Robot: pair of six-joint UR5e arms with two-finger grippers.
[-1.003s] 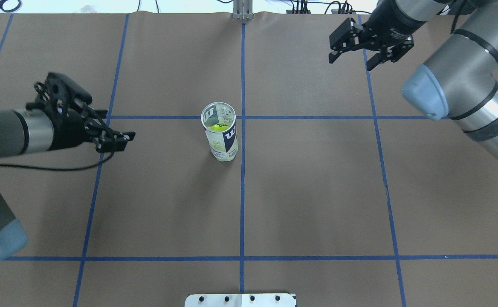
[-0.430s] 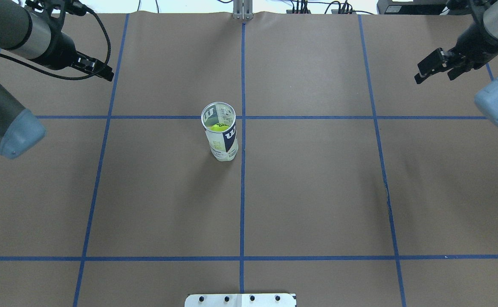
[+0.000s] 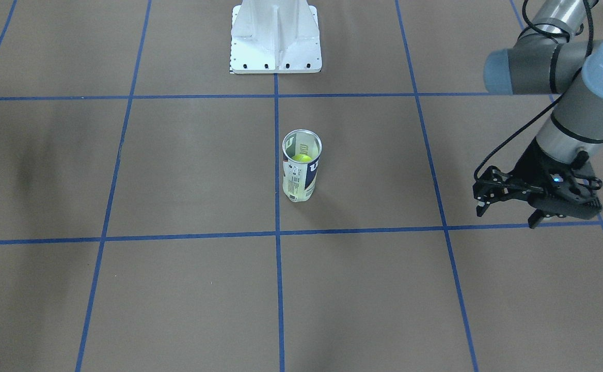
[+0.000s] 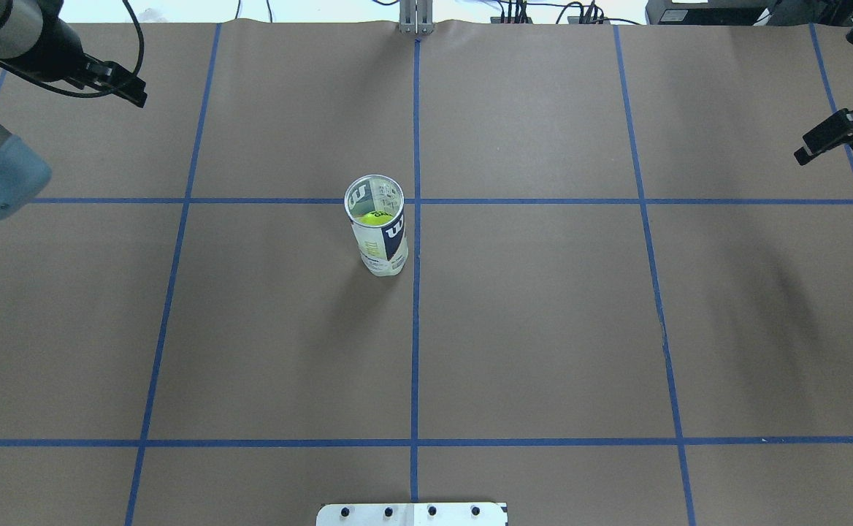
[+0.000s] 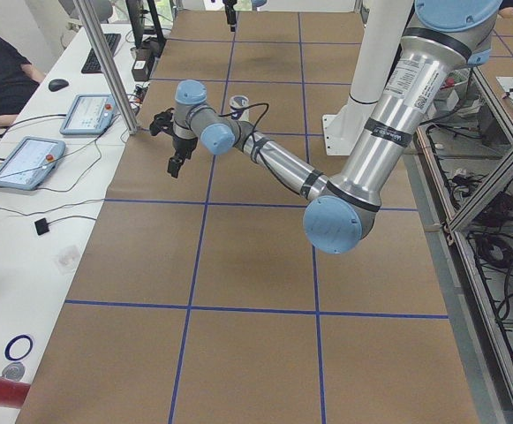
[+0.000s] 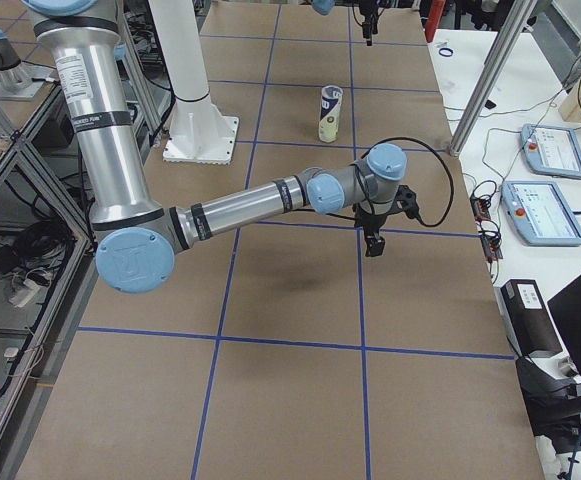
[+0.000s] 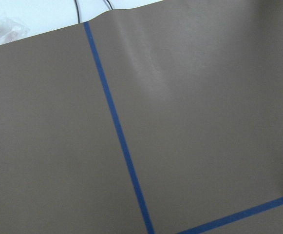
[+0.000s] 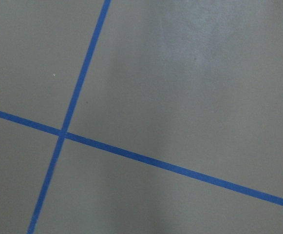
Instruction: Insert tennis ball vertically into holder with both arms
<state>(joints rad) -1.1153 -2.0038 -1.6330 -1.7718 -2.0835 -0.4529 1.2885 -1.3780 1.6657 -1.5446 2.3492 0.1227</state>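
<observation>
The holder [image 4: 377, 232], a clear Wilson can with a silver rim, stands upright near the table's middle, beside the centre tape line. It also shows in the front view [image 3: 300, 173]. A yellow-green tennis ball [image 4: 373, 217] lies inside it, and shows there in the front view [image 3: 302, 157]. My left gripper [image 3: 506, 216] is open and empty, far off to the can's side above a tape line; in the overhead view [image 4: 125, 86] it is at the top left. My right gripper [image 4: 813, 148] is at the right edge, partly cut off; its fingers look spread and empty.
The white metal base [image 3: 275, 36] stands at the robot's side of the table, and its edge shows in the overhead view [image 4: 412, 513]. Blue tape lines grid the brown table cover. Teach pendants [image 5: 26, 163] and cables lie on the side bench beyond the table's far edge.
Both arms have swung outward and away from the can, the left gripper to the far left corner and the right gripper to the right edge. The can and ball have not moved.
</observation>
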